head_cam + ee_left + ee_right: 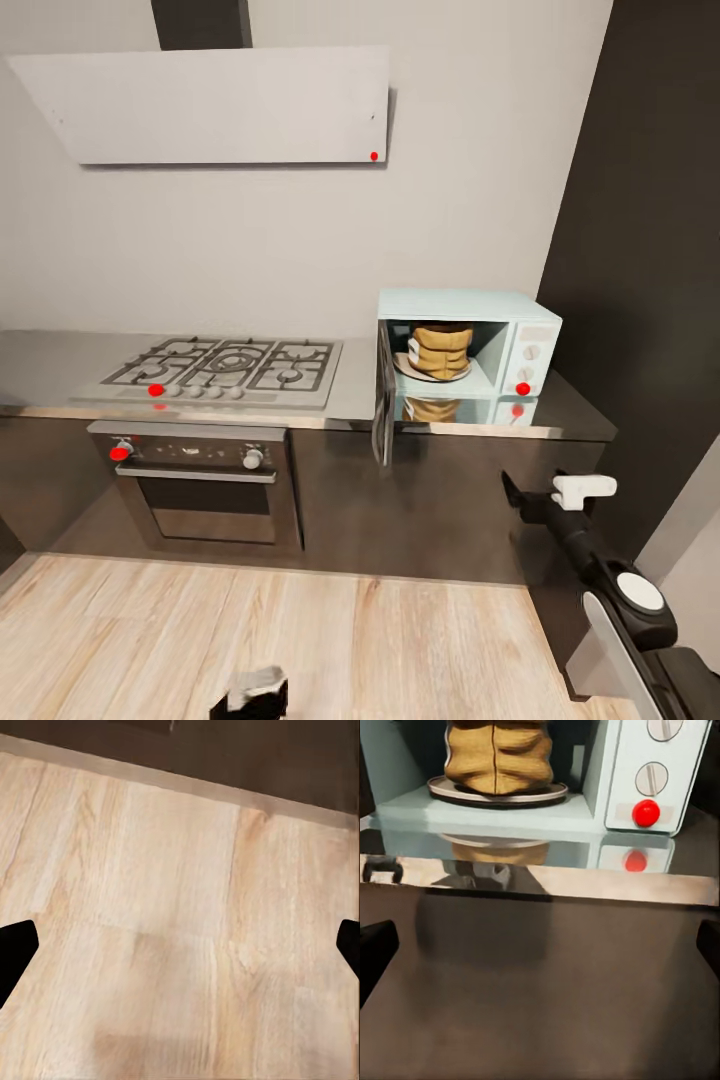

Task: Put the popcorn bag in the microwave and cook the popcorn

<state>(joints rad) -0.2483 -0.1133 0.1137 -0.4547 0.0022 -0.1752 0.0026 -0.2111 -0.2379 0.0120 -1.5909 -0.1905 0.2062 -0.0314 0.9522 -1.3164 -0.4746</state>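
Note:
The mint-blue microwave (520,330) stands on the grey countertop (40,370) with its door (384,400) swung open to the left. Inside, the mustard-tan popcorn bag (441,350) sits upright on the round turntable plate (495,793). The right wrist view shows the bag (499,757), the microwave's white knobs and its red button (646,812). My right gripper (520,497) hangs open and empty below the counter edge, in front of the dark cabinet front, right of the door. My left gripper (250,695) is open, low over the wood floor (180,870). No popcorn pieces are visible.
A steel gas hob (225,367) lies on the counter left of the microwave, above a dark oven (200,480) with a silver bar handle. A grey hood (210,105) hangs on the wall. A tall dark cabinet (650,250) closes the right side.

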